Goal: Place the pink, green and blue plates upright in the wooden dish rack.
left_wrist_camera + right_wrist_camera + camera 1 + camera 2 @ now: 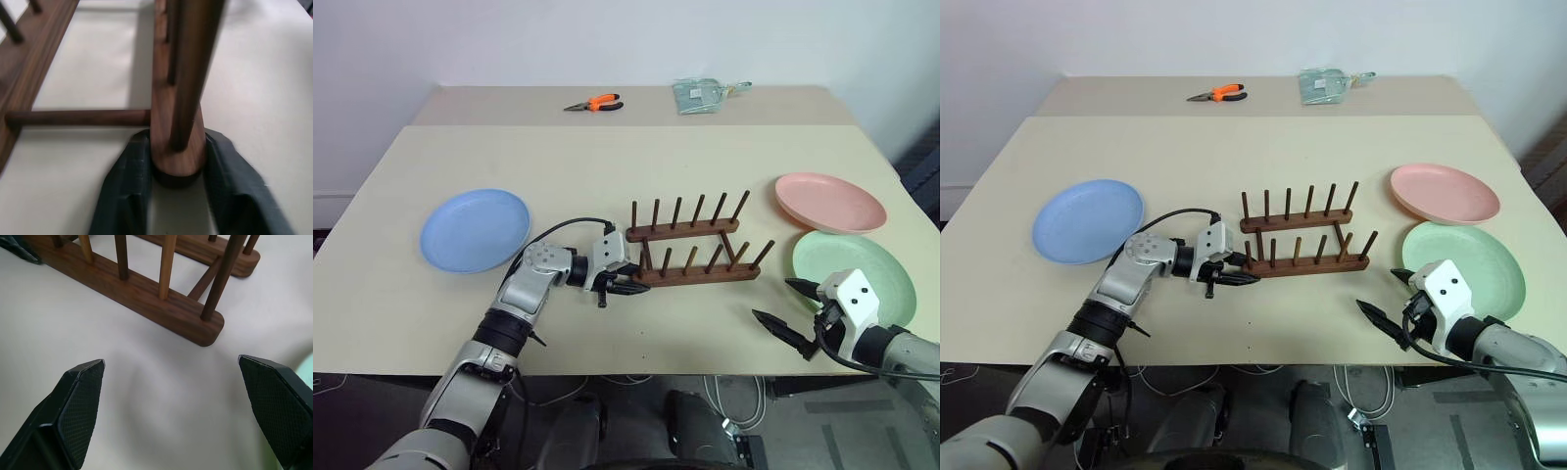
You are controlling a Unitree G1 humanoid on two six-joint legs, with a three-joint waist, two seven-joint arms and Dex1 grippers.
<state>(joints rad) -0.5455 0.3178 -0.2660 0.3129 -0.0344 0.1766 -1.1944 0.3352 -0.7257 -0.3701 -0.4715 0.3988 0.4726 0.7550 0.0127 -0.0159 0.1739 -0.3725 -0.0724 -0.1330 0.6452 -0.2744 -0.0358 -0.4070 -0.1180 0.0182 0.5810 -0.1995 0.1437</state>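
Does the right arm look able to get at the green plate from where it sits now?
Probably yes. The right gripper stands open beside the near left edge of the green plate, with one finger over the rim. The pink plate lies behind it, clear of that approach.

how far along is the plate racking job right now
No plate is racked yet. The blue plate, pink plate and green plate all lie flat on the table, and the wooden dish rack stands empty. In hand: the left tool has its fingers around the end of the rack's near rail. The right tool hangs open beside the green plate. All three placements remain.
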